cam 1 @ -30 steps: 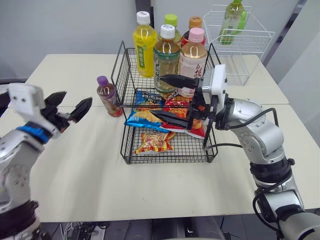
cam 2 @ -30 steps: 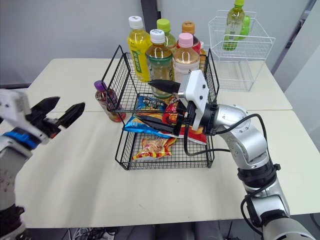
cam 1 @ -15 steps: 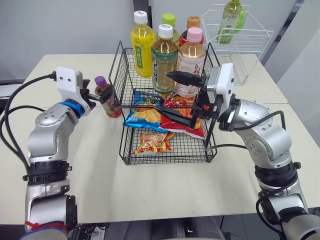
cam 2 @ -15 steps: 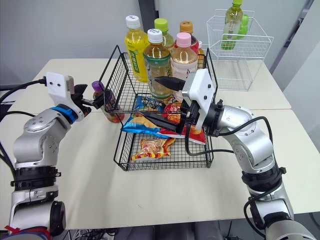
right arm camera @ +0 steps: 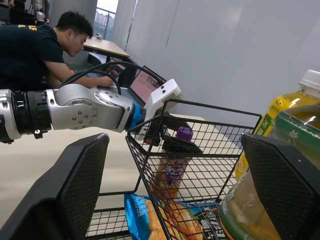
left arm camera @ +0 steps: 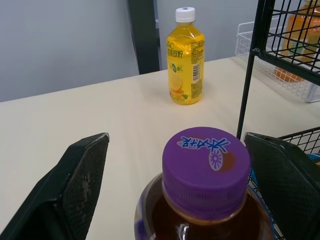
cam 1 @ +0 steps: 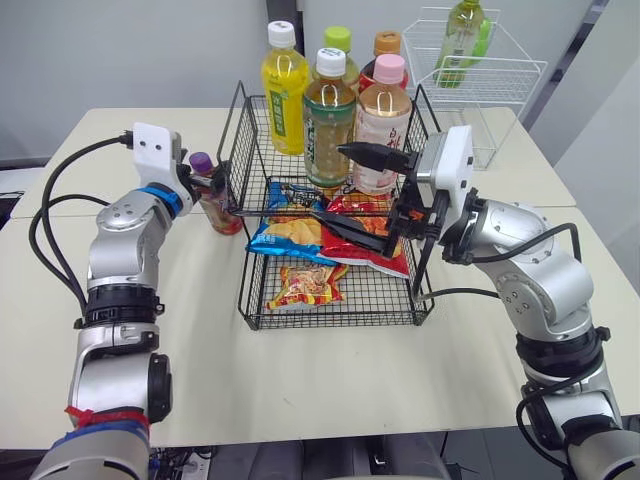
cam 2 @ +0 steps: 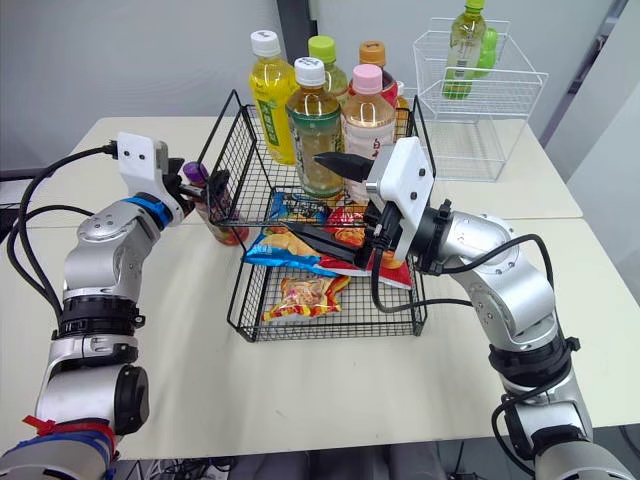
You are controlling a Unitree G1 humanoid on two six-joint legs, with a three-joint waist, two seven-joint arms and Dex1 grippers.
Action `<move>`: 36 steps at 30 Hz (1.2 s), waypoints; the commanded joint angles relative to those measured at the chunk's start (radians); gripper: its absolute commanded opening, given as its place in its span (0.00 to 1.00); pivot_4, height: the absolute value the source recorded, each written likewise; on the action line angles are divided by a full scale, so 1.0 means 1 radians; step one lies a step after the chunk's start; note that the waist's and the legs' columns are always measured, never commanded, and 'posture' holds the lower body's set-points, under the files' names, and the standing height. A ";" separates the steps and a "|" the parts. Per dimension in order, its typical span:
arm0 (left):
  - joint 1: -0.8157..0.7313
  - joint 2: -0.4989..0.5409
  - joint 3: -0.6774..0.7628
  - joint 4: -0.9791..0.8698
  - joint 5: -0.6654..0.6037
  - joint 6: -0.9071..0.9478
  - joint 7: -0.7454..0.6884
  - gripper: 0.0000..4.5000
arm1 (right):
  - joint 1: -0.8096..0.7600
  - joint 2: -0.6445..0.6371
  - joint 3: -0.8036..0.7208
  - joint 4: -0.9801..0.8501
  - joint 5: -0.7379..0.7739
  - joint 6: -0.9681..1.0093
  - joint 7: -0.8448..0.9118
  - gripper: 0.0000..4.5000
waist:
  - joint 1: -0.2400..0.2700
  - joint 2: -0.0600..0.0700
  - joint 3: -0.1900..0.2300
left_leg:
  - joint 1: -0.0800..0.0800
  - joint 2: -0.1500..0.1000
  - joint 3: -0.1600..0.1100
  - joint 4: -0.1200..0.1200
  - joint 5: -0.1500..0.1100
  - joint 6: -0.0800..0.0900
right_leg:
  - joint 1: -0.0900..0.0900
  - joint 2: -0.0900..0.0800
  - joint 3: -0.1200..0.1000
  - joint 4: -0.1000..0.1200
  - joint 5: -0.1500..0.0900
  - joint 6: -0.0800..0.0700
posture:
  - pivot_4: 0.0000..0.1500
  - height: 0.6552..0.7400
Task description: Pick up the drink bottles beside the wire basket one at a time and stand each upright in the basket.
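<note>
Left eye view: a pale surface (cam 1: 180, 340) is seen across most of the frame, and a black wire basket (cam 1: 330, 312) is set at its centre. A white wire rack (cam 1: 505, 80) holding a green bottle (cam 1: 462, 35) is placed at the upper right. The right claw (cam 1: 357, 192) is held over the basket's right half, its two fingers spread wide with nothing between them. A group of bottles (cam 1: 332, 115) is gathered at the upper centre, at the basket's far end. The yellow bottle (cam 1: 285, 95) among them is shown standing inside the wire. Snack packets (cam 1: 310, 283) are laid on the basket floor. At centre left, just beside the basket's outer wall, a purple-capped bottle (cam 1: 220, 208) is stood upright. The left claw (cam 1: 212, 178) is set about its cap, fingers apart and not closed on it.
</note>
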 commanded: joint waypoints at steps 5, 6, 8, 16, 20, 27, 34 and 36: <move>-0.026 -0.007 -0.007 0.010 0.021 -0.042 -0.004 0.80 | -0.004 0.000 -0.027 -0.043 0.016 0.005 -0.014 1.00 | 0.000 0.000 0.000 | 0.000 0.000 0.000 0.000 0.000 0.000 | 0.000 0.000 0.000 0.000 0.000 0.000 | 1.00 1.00; -0.027 -0.008 -0.005 0.012 0.021 -0.046 0.000 0.74 | -0.005 0.000 -0.027 -0.043 0.016 0.006 -0.014 1.00 | 0.000 0.000 0.000 | 0.000 0.000 0.000 0.000 0.000 0.000 | 0.000 0.000 0.000 0.000 0.000 0.000 | 1.00 1.00; -0.030 -0.007 -0.002 0.020 0.022 -0.053 0.006 0.60 | -0.007 -0.001 -0.027 -0.039 0.012 0.003 -0.015 1.00 | 0.000 0.000 0.000 | 0.000 0.000 0.000 0.000 0.000 0.000 | 0.000 0.000 0.000 0.000 0.000 0.000 | 1.00 1.00; -0.028 0.000 0.012 0.036 0.020 -0.054 0.020 0.31 | -0.014 -0.006 -0.032 -0.019 0.002 -0.009 -0.013 1.00 | -0.002 0.000 0.000 | 0.001 0.000 0.000 0.000 0.000 0.000 | 0.000 0.000 0.000 0.001 0.000 0.000 | 1.00 1.00; -0.019 0.012 0.035 0.017 -0.002 -0.050 0.008 0.31 | -0.019 -0.007 -0.034 -0.011 0.002 -0.012 -0.010 1.00 | -0.003 0.000 0.000 | 0.001 0.000 0.000 0.000 0.000 0.000 | 0.000 0.000 0.000 0.001 0.000 0.000 | 1.00 1.00; -0.049 0.082 0.104 -0.091 -0.101 -0.013 -0.083 0.31 | -0.015 0.002 -0.035 -0.012 0.004 -0.021 -0.017 1.00 | -0.007 0.000 0.000 | -0.001 0.000 -0.001 0.000 0.000 0.000 | -0.002 0.000 0.000 0.001 0.000 0.000 | 1.00 1.00; -0.183 0.271 0.145 -0.190 -0.254 0.226 -0.263 0.31 | -0.006 0.005 -0.044 -0.013 0.015 -0.023 -0.013 1.00 | -0.010 -0.001 0.001 | -0.004 0.000 -0.003 0.000 0.000 0.000 | -0.003 0.000 -0.002 0.000 0.000 0.000 | 1.00 1.00; -0.246 0.322 0.138 -0.205 -0.293 0.306 -0.312 0.31 | -0.001 0.005 -0.045 -0.015 0.015 -0.025 -0.011 1.00 | -0.008 -0.001 0.001 | -0.004 0.000 -0.003 0.000 0.000 0.000 | -0.003 0.000 -0.003 -0.001 0.000 0.000 | 1.00 1.00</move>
